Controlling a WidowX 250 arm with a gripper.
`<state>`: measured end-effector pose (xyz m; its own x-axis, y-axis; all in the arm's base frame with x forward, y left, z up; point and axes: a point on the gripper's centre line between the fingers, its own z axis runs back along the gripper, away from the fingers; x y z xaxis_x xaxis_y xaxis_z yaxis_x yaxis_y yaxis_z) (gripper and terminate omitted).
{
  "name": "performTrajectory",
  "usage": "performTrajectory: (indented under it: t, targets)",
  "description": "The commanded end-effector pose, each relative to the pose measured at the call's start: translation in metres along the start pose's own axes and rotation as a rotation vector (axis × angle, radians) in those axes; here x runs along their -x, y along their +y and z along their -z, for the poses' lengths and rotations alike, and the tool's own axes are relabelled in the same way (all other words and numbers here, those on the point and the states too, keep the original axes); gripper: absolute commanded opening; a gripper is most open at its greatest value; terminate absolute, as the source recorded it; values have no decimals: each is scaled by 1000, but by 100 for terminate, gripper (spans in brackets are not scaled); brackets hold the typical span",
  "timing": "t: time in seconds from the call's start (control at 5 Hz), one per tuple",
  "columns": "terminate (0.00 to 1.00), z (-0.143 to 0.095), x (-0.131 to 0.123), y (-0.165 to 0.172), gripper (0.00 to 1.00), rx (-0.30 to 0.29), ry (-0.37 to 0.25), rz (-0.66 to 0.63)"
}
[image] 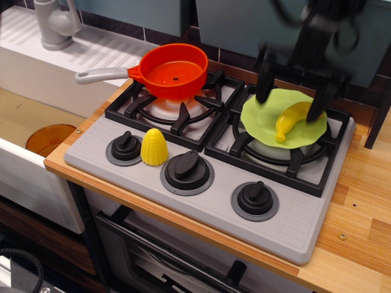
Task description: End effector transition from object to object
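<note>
Overhead, end effector: the black gripper [291,91] hangs motion-blurred above the right rear burner, over the green plate.
Fingers: two dark fingers [263,85] point down, spread wide and released, gripping nothing; one stands at the plate's left rear edge, the other by the banana's upper end.
Banana: a yellow banana [289,121] lies on the right half of the plate, between the fingers.
Plate: a lime-green plate [259,119] rests on the right burner grate.
Pan: an orange pan [174,71] with a grey handle sits on the left burner.
Corn: a yellow corn cob [154,147] stands upright between two stove knobs.
Stove: a grey toy stove [293,229] sits on the wooden bench [360,201].
</note>
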<state>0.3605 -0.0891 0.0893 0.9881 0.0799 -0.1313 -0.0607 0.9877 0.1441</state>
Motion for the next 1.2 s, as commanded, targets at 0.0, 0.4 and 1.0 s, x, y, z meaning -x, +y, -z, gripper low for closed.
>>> performTrajectory:
  t: [0.0,0.4,1.0]
  targets:
    - [0,-100,16,55,100,-70,22,55]
    - [0,-59,48,117,100,-36,-30,120]
    - [0,38,48,133,100,17,-195,115]
